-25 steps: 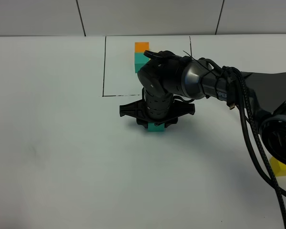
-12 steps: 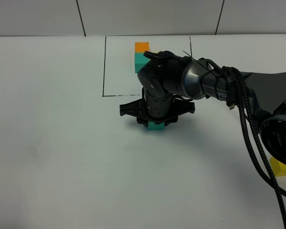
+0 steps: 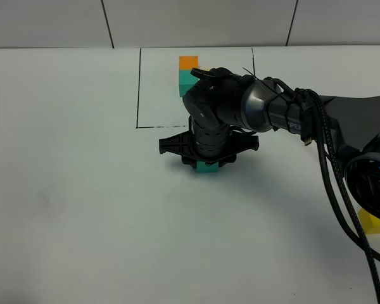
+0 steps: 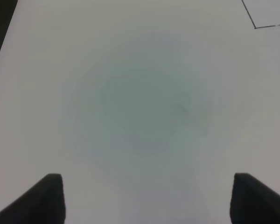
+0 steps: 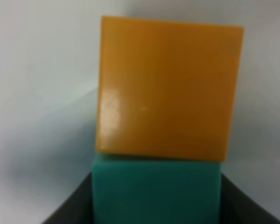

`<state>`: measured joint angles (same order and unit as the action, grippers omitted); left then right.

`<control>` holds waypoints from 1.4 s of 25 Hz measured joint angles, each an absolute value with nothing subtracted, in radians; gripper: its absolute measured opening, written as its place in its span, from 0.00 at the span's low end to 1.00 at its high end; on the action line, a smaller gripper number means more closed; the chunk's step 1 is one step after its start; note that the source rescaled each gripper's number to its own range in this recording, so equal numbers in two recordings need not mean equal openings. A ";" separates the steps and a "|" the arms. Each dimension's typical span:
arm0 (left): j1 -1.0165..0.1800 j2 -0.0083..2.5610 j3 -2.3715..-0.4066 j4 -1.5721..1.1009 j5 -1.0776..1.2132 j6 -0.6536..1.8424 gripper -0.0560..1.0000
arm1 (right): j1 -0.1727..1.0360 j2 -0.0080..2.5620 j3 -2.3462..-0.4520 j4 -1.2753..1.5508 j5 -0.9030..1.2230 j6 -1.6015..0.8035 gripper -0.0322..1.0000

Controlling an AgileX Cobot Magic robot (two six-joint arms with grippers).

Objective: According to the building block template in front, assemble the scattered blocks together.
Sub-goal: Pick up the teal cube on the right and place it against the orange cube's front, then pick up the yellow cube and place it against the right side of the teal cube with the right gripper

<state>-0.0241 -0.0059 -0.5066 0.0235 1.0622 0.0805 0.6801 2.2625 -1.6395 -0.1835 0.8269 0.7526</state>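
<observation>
The right gripper (image 3: 206,162) reaches across to the middle of the white table (image 3: 69,209) and points straight down. Its jaws are closed on the loose teal cube (image 3: 208,169), which sits on the table just in front of the black frame line (image 3: 139,88). In the right wrist view this teal cube shows a plain matte face between the two dark fingers. The loose orange cube (image 5: 165,88) lies flush against its far side, their edges touching. The orange cube is smooth with a faint sheen, looks the same size as the teal one, and sits slightly offset to one side. From the high camera the gripper body hides it.

The building block template (image 3: 188,73) stands inside the frame near its far edge, an orange block behind a teal one; the arm covers the rest of it.

The loose yellow cube (image 3: 373,221) lies well apart at the right edge of the table, partly behind the arm's base.

The left gripper (image 4: 149,198) hangs over bare table with its fingers spread wide and nothing between them.
</observation>
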 joint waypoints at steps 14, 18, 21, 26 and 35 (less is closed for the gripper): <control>-0.024 -0.006 -0.507 0.024 1.062 0.081 0.67 | 0.680 2.263 -1.639 -0.188 0.824 0.765 0.04; -0.024 -0.006 -0.507 0.024 1.062 0.081 0.67 | 0.680 2.263 -1.639 -0.187 0.824 0.765 0.04; -0.024 -0.006 -0.507 0.024 1.062 0.081 0.67 | 0.680 2.263 -1.639 -0.187 0.824 0.775 0.04; -0.024 -0.006 -0.507 0.024 1.062 0.082 0.67 | 0.680 2.263 -1.639 -0.187 0.822 0.793 0.04; -0.024 -0.006 -0.507 0.024 1.062 0.082 0.67 | 0.676 2.265 -1.637 -0.187 0.812 0.783 0.85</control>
